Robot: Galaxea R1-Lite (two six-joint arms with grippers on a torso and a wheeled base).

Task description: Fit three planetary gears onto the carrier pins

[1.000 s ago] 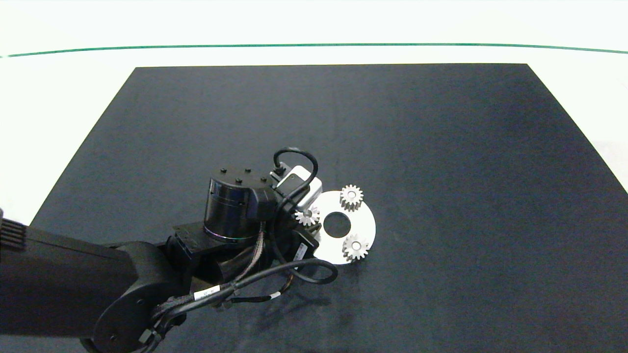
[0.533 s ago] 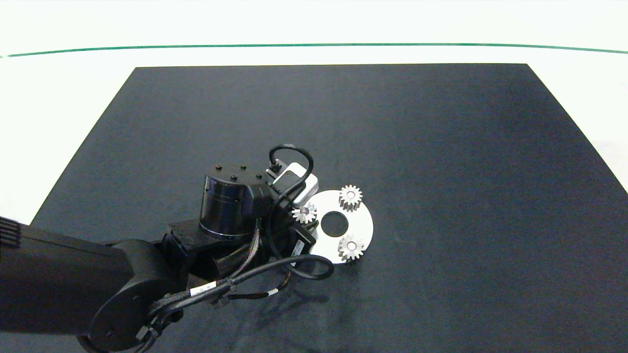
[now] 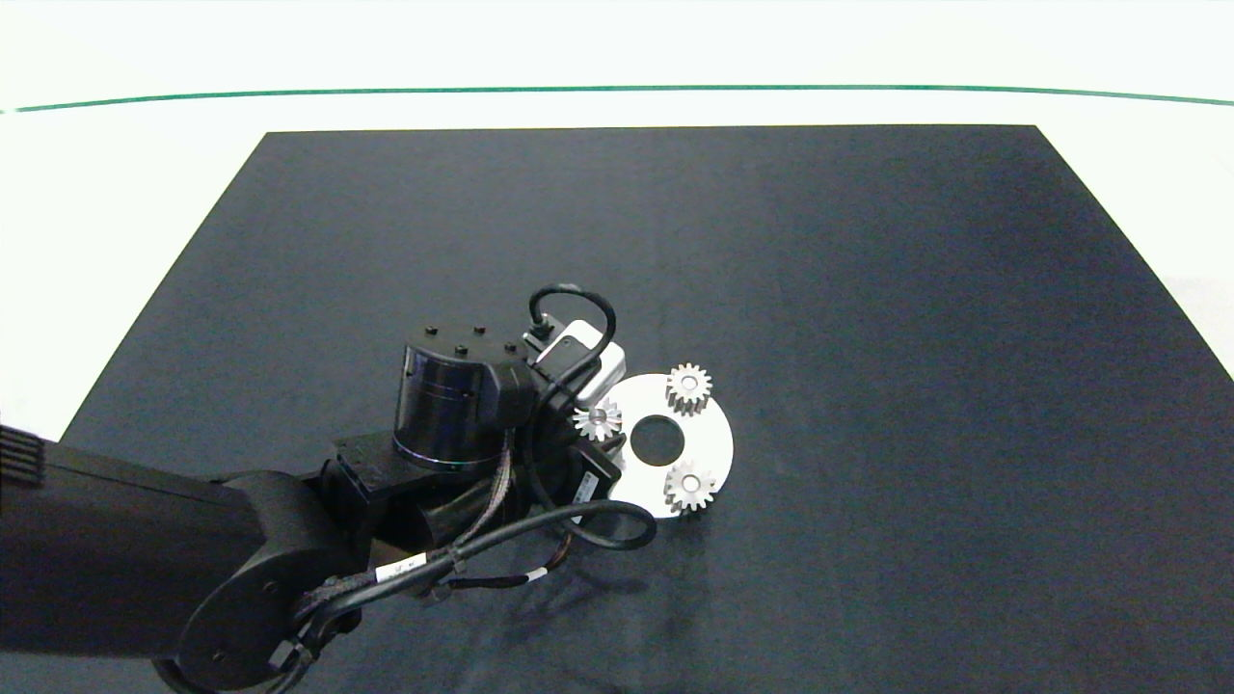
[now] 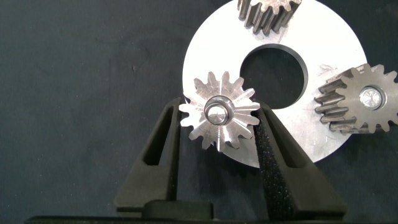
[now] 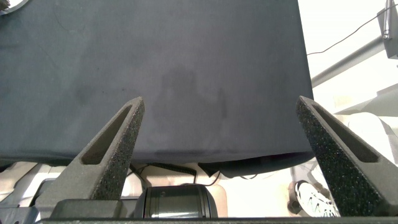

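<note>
Black matte mat (image 3: 868,337), covering most of a white tabletop (image 3: 116,193); a thin green line (image 3: 617,90) crosses the white surface beyond the mat's far edge.

White ring-shaped disc (image 3: 709,439), flat on the mat near its middle, with a large round central hole (image 3: 657,440).

Planetary gears, silver-grey metal, three in number:
- Far gear (image 3: 689,387), seated on the disc's far side, a pale pin end showing in its bore.
- Near gear (image 3: 690,486), seated on the disc's near side, likewise with a pin end in its bore; it appears again in the left wrist view (image 4: 359,101).
- Third gear (image 3: 599,420), at the disc's left rim, beside the central hole. In the left wrist view this gear (image 4: 219,118) sits between the two grey fingers, a rounded metal pin end (image 4: 217,113) showing in its bore. It looks tilted rather than flat on the disc, though how far down the pin it sits is hard to judge.

Left end effector (image 4: 217,140), reaching in from the left over the disc's left edge, clenched on the third gear: one finger (image 4: 163,146) presses its teeth on one side, the other (image 4: 268,149) on the opposite side.

Right end effector (image 5: 221,162), well away from the disc at the mat's edge, fingers spread wide with nothing between them. A shoe (image 5: 309,198) shows on the floor below the tabletop edge.
</note>
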